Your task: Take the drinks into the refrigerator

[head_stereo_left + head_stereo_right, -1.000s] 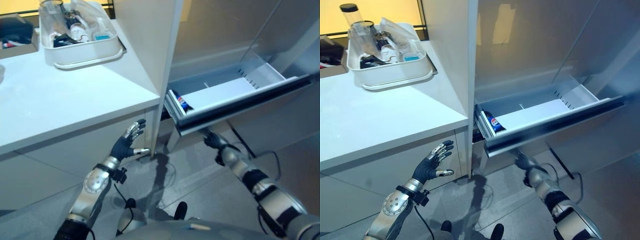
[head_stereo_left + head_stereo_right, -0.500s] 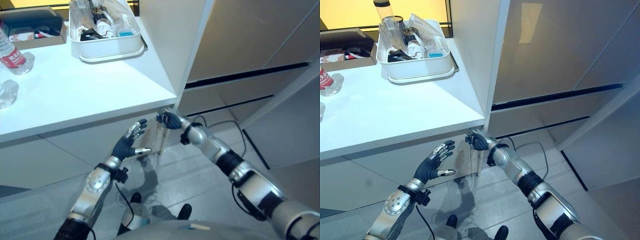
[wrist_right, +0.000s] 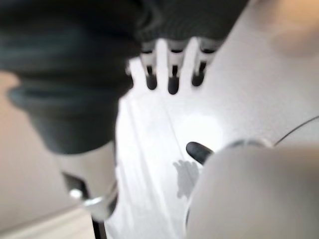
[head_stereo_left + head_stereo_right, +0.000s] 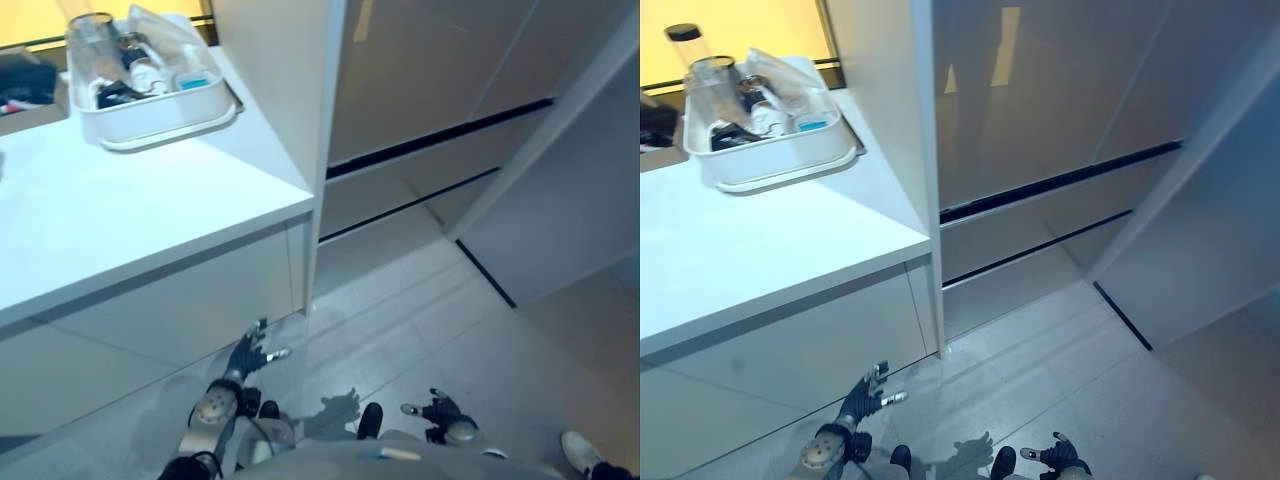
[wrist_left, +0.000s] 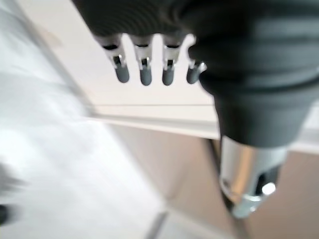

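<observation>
Both the left hand (image 4: pixel 247 353) and right hand (image 4: pixel 436 408) hang empty with fingers spread, well below the closed refrigerator (image 4: pixel 1040 120), no drink within reach to judge.

You see the left hand (image 4: pixel 247 354) as a dark ribbed cover with slim silver fingers (image 5: pixel 142 64) that end in dark rounded tips. Its thumb (image 5: pixel 247 185) is a polished silver cylinder with a small round screw near the end. The right hand (image 4: pixel 438 408) has the same build: a dark ribbed cover, silver dark-tipped fingers (image 3: pixel 172 69), and a silver thumb (image 3: pixel 92 186).
</observation>
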You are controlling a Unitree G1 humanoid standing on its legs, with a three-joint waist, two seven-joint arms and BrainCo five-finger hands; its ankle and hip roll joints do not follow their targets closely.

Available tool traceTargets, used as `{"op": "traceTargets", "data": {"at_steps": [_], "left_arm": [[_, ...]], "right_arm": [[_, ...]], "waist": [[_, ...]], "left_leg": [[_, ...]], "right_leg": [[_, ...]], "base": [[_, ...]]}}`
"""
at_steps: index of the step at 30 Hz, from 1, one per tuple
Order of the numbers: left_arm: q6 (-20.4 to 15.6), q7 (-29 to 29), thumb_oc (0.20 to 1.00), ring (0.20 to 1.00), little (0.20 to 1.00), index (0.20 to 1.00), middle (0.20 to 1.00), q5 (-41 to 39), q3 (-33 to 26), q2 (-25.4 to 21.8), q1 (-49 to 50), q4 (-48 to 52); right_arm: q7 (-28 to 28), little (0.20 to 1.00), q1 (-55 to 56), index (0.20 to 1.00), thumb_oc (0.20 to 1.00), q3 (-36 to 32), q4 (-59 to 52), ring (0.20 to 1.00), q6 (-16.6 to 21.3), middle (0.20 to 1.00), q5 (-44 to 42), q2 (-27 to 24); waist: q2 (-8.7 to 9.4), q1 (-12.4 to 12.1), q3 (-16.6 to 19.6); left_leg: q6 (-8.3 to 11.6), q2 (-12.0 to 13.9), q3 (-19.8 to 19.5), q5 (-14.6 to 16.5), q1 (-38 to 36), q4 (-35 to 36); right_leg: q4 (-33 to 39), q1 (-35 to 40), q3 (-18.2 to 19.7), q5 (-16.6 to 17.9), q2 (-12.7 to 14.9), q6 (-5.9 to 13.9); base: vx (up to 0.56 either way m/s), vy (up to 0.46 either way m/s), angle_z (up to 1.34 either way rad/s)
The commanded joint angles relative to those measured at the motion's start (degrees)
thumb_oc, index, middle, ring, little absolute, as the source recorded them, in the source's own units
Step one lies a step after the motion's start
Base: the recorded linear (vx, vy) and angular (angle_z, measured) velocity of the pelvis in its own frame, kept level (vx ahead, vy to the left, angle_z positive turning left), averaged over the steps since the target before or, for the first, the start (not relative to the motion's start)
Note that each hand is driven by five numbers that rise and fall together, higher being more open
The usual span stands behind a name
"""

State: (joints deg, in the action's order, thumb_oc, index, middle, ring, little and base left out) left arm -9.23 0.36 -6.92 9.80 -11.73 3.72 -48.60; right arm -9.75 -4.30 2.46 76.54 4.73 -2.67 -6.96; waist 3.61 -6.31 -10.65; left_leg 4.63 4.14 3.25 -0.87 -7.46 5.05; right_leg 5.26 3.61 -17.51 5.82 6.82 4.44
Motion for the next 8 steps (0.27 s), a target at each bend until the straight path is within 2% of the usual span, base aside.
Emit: {"op": "traceTargets", "data": {"at_steps": [1, 4, 8], "left_arm": [[-0.12, 2.28, 1.000, 1.000, 1.000, 1.000, 1.000, 3.13, -1.87, 2.64, -5.12, -7.16], [1.13, 4.06, 1.000, 1.000, 1.000, 1.000, 1.000, 8.10, -3.50, 3.27, -8.36, -20.06], [2.44, 5.14, 1.000, 1.000, 1.000, 1.000, 1.000, 10.53, -5.23, 4.30, -8.77, -25.79]], "right_arm": [[-0.43, 1.000, 0.61, 1.000, 1.000, 1.59, 3.74, 1.000, -0.40, 1.000, -1.50, 0.93], [-0.66, 1.000, 0.88, 1.000, 1.000, 3.82, 2.68, 1.000, 0.00, 1.000, 0.14, 1.55], [-0.99, 1.000, -0.41, 1.000, 1.000, 5.77, 2.05, 1.000, 0.12, 1.000, 1.81, 1.71]], "waist": [[-0.54, -0.27, 1.07], [-0.69, 1.05, 1.67], [-1.01, 1.42, 2.29]], "left_leg": [[-4.24, -4.63, 1.27, 4.44, -0.58, -0.05], [-4.04, -4.44, 2.10, 4.72, -1.13, -0.05], [-3.99, -4.40, 2.43, 5.04, -1.73, -0.05]], "right_leg": [[-3.77, 2.00, -0.68, -3.15, -0.40, 1.50], [-3.75, 2.12, 0.25, -3.34, -0.79, 1.33], [-3.78, 2.52, 0.83, -3.57, -1.04, 1.15]], "base": [[0.00, 0.000, 0.00], [0.01, 0.002, -0.03], [0.03, 0.003, -0.21]]}}
